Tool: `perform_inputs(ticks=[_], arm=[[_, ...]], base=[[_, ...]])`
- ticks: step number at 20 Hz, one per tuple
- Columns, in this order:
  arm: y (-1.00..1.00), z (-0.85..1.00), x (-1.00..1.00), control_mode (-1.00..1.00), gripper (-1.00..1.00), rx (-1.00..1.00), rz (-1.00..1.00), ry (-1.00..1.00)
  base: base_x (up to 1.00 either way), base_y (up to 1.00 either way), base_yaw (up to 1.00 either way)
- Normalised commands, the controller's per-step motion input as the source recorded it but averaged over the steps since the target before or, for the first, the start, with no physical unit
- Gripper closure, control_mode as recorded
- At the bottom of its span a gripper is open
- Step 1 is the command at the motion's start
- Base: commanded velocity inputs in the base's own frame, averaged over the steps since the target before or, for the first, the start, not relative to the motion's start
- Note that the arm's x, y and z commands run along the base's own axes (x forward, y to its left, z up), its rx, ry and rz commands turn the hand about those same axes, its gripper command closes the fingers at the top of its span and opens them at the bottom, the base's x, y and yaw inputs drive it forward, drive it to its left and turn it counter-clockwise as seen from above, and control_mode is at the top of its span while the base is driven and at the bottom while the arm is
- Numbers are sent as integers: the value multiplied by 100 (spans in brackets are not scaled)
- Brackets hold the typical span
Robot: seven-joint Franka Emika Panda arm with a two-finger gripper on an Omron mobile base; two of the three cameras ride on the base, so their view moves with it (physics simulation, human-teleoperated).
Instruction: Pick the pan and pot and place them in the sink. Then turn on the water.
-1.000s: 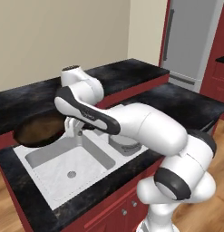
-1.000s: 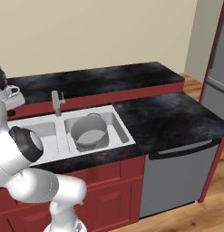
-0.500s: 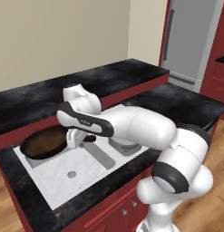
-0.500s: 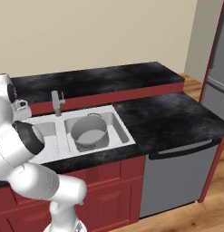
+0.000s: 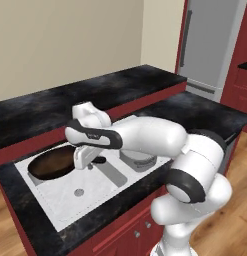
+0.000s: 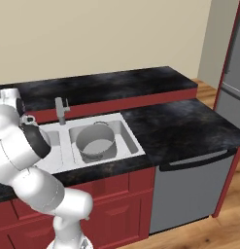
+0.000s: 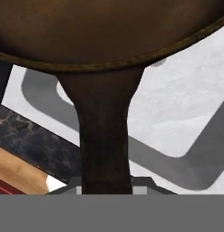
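Observation:
The dark-brown pan (image 5: 51, 163) is over the far left part of the sink's left basin (image 5: 70, 200). My gripper (image 5: 88, 161) is shut on its black handle (image 5: 98, 160). In the hand view the pan (image 7: 109, 31) spans the top. Its handle (image 7: 104, 131) runs down between my fingertips, with the white basin floor (image 7: 186, 113) beneath. I cannot tell whether the pan touches the basin. The grey pot (image 6: 95, 142) stands upright in the right basin of the sink (image 6: 135, 142). From the left base view the pot (image 5: 139, 161) is partly hidden behind my arm.
A short grey faucet (image 6: 60, 110) stands behind the divider between the basins. Black countertop (image 6: 180, 124) surrounds the sink, with a raised back ledge (image 5: 120, 82). A dishwasher front (image 6: 192, 189) is below the counter on the right. A steel fridge (image 5: 210, 45) stands at the far right.
The pan, held by its handle, has moved right from the counter's left end to over the left basin and come lower. The pot has not moved.

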Motion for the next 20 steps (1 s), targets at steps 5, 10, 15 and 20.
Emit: perform_inputs(ticks=[5, 10, 15, 20], arm=[[0, -18, -2, -100, 100, 0, -7, 1], [0, 7, -12, -100, 100, -5, -2, -5], [0, -2, 0, -100, 100, -10, -2, 0], [0, -6, 0, -100, 100, -11, 0, 0]], base=[[0, 0, 0], [0, 0, 0], [0, 0, 0], [0, 0, 0]])
